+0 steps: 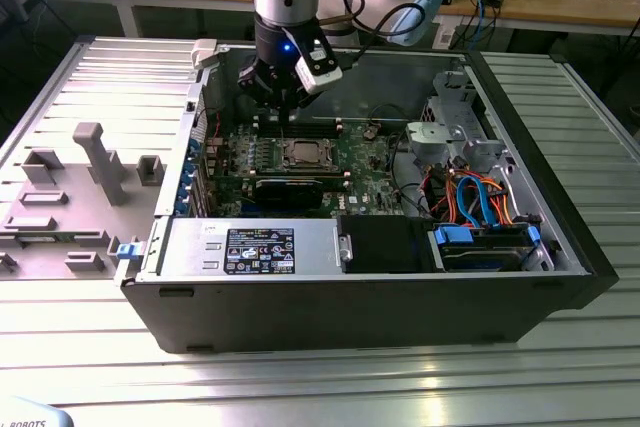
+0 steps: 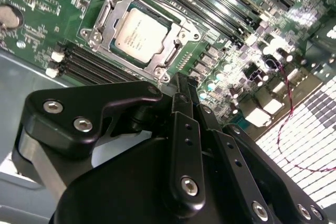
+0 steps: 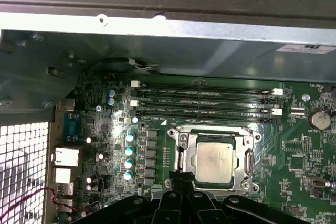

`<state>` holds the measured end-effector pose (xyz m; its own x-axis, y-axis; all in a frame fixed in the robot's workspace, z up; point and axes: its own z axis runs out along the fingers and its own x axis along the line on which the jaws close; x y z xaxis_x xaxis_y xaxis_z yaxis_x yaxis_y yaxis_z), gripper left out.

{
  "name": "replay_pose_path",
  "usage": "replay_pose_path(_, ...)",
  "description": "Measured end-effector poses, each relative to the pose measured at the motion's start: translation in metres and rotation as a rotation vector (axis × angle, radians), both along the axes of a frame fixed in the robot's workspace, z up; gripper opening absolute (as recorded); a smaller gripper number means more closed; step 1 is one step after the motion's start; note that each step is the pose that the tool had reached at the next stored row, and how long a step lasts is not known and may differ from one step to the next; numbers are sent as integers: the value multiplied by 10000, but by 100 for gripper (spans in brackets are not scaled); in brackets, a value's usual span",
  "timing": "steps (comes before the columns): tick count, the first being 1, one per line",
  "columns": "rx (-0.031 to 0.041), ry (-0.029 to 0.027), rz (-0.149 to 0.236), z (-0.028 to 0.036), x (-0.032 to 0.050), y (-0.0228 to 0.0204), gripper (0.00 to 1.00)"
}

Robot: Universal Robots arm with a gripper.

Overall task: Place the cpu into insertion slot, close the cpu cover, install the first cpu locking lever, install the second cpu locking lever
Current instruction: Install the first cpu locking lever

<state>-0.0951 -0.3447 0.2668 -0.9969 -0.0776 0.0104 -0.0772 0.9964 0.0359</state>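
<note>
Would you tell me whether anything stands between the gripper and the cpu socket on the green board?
Nothing visible does. In the first wrist view the gripper hangs right at the edge of the socket, with no cable or part between them. The chip sits in the socket, with the metal cover frame lying flat around it.

1. The chip [image 2: 140, 36] has a pale silver-grey metal top, smooth, with a dull satin sheen.
2. The cover [image 2: 107, 14] framing it is bright bare metal and catches the light along its edges.
3. The board [image 2: 47, 3] is glossy green, speckled with shiny solder.
4. The gripper [image 2: 181, 80] is smooth matt black, set with bright steel screw heads [image 2: 189, 184].
5. The case [image 1: 350, 307] has a dark matt outer wall and bare grey sheet metal inside.
6. The table [image 1: 300, 387] is ribbed silvery metal with patches of glare.
7. The blocks [image 1: 100, 162] at the exterior view's left look like matt grey plastic.
</note>
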Motion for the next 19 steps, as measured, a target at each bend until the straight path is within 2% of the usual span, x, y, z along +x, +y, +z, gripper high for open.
replay_pose_path(2, 1, -2, 198, -1, -1, 0, 11)
replay_pose_path(9, 2, -10, 204, -2, -68, 1, 11)
replay_pose_path(19, 1, -9, 204, -1, -84, 0, 11)
